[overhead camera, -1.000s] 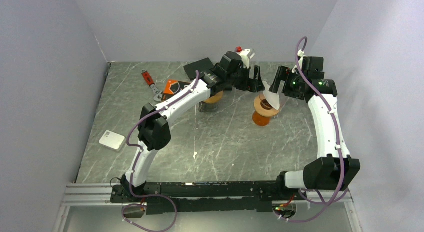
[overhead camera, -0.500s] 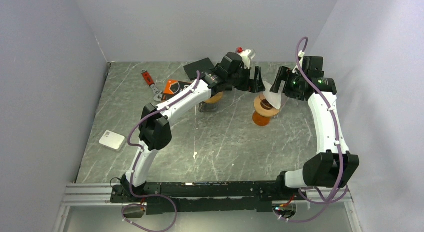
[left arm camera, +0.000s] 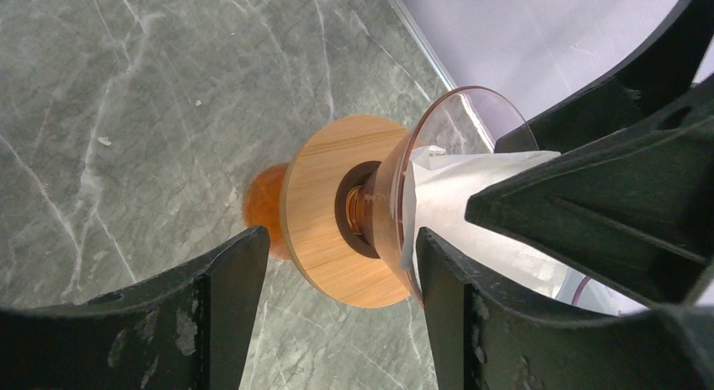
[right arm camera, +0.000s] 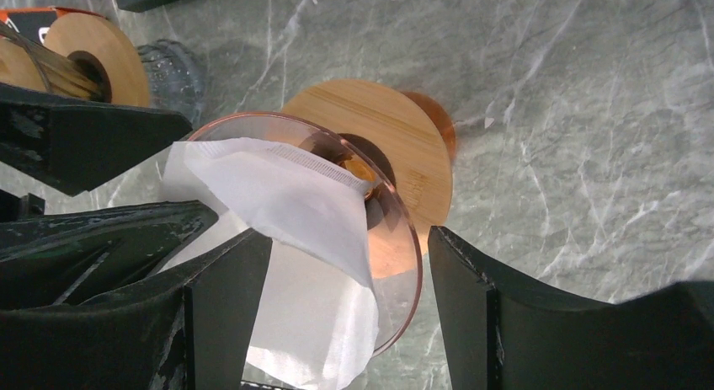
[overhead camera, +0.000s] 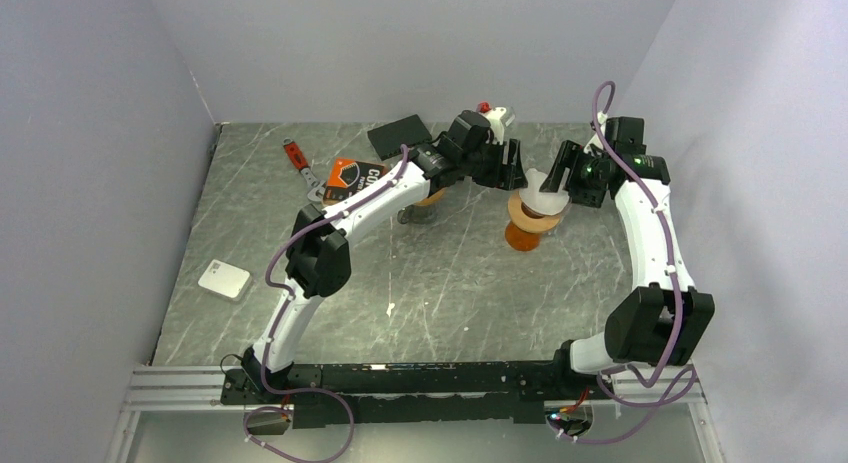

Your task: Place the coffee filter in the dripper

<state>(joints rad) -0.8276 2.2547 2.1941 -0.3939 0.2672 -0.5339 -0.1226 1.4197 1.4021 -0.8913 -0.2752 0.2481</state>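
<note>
At the far right-centre of the marble-patterned table [overhead camera: 450,283], the orange dripper [overhead camera: 523,230] stands upright, with a wooden collar and a clear cone on top.

Writing: the orange-and-black packet [overhead camera: 350,173] at the far left-centre carries white letters beginning "CO". The remainder is covered by the left arm. A small mark on the dripper's wooden collar is too small to read.

Containers: the white paper coffee filter [right arm camera: 295,213] lies inside the dripper's cone, against one side, with one edge protruding past the rim. A second dripper [right arm camera: 93,49] of like build sits on a ribbed glass base near the first, to its left. It is largely under the left arm and its contents cannot be determined.

End effectors: the left gripper [left arm camera: 337,238] has its fingers spread, with the collar seen between them. Contact with the filter cannot be confirmed. The right gripper [right arm camera: 349,237] also has its fingers spread, straddling the cone rim and the protruding paper. One finger stands clear of the cone. Whether the other touches the paper cannot be told.

Elsewhere: a black flat pad [overhead camera: 398,135] and a red-handled tool [overhead camera: 294,154] lie at the far edge, and a small white box [overhead camera: 224,279] lies at the left.
</note>
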